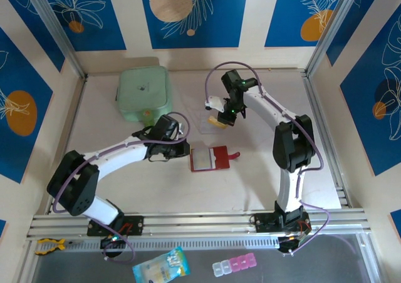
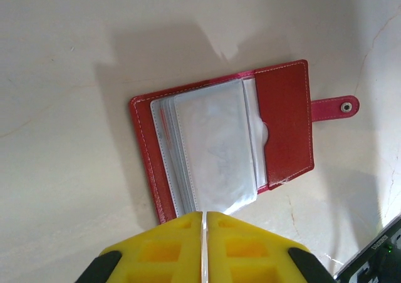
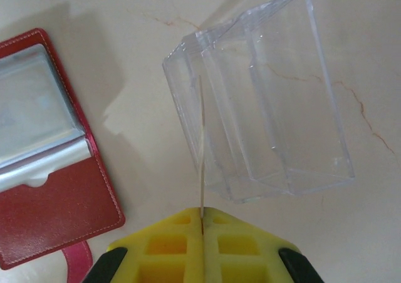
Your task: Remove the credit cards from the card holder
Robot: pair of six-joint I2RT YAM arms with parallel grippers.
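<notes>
The dark red card holder [image 1: 210, 158] lies open on the table, its snap tab [image 2: 336, 107] pointing right and its pale clear sleeves [image 2: 214, 146] facing up. My left gripper [image 2: 205, 214] is at its near edge, yellow fingers slightly open above the edge of one sleeve; from above, the left gripper [image 1: 182, 150] is at the holder's left side. My right gripper [image 3: 202, 211] is shut on a thin tan credit card [image 3: 202, 151], seen edge-on, whose far end is above a clear plastic box [image 3: 263, 108]. In the top view the right gripper [image 1: 222, 119] holds that card [image 1: 217, 123] behind the holder.
A mint-green square pouch [image 1: 143, 94] sits at the back left of the table. Patterned blue walls enclose three sides. An aluminium rail [image 1: 200, 223] runs along the front. Before it lie a blue packet [image 1: 161, 267] and a pill box [image 1: 233, 265].
</notes>
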